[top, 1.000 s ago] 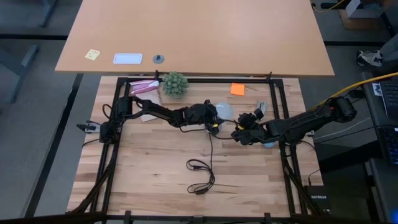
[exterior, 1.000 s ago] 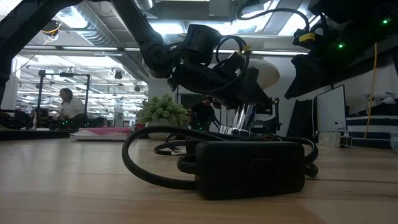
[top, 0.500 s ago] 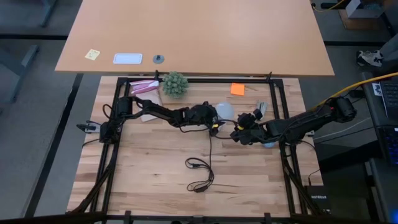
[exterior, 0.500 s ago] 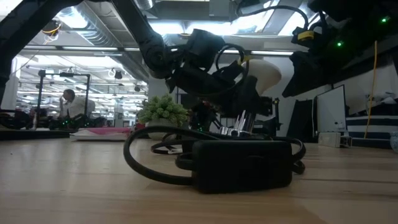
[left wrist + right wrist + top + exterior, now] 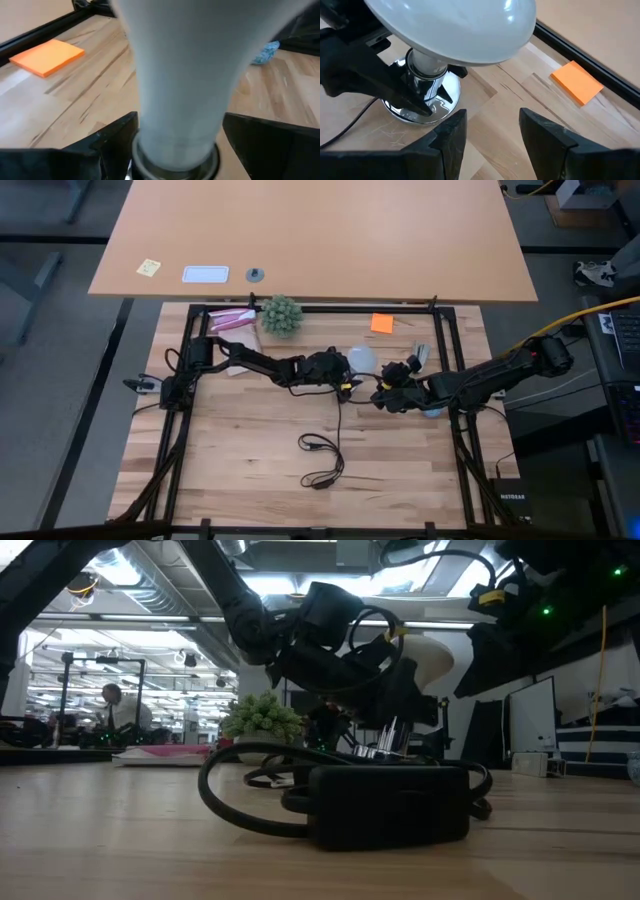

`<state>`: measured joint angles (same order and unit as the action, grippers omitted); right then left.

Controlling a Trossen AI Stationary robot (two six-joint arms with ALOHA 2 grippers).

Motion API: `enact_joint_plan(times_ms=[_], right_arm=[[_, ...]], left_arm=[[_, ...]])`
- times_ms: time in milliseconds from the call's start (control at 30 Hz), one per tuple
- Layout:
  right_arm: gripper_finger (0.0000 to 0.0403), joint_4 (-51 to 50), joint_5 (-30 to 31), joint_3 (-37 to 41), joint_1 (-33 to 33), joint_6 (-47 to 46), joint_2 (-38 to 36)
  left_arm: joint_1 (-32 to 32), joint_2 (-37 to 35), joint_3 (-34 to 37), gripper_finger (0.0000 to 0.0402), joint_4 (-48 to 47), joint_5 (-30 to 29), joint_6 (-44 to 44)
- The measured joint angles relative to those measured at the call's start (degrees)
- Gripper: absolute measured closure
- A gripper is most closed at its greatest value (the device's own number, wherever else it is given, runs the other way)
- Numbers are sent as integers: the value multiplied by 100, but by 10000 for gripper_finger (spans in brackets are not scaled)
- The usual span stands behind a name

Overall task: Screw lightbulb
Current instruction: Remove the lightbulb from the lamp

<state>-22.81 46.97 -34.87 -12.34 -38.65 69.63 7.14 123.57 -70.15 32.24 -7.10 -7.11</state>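
Lightbulb (image 5: 361,358) stood at the table's (image 5: 250,480) centre, its narrow base seated in the silvery socket (image 5: 420,97), white dome tilted toward the far right. Nearest the camera, the black cord (image 5: 325,450) looped across the wood, its switch box (image 5: 388,805) lying in the foreground of the low view. The left gripper (image 5: 340,373) sat just left of the bulb, fingers (image 5: 112,137) spread on either side of the bulb's neck, apart from it. The right gripper (image 5: 385,395) waited just right of the socket, fingers (image 5: 450,132) spread and holding nothing. A small light-blue object (image 5: 262,51) lay near the right arm. Farther back, an orange pad (image 5: 381,323) rested on the wood, and a green plant (image 5: 281,314) stood at the far edge, left of centre.
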Motion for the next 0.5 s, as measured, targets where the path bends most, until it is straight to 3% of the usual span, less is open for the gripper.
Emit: enact_joint_plan(times_ms=[267, 500], right_arm=[[215, -2, -194, 0, 0, -9, 0], [215, -9, -217, 0, 0, -9, 0]], left_arm=[[32, -170, 0, 121, -76, 3, 273], [145, -725, -2, 121, -1354, -13, 605]])
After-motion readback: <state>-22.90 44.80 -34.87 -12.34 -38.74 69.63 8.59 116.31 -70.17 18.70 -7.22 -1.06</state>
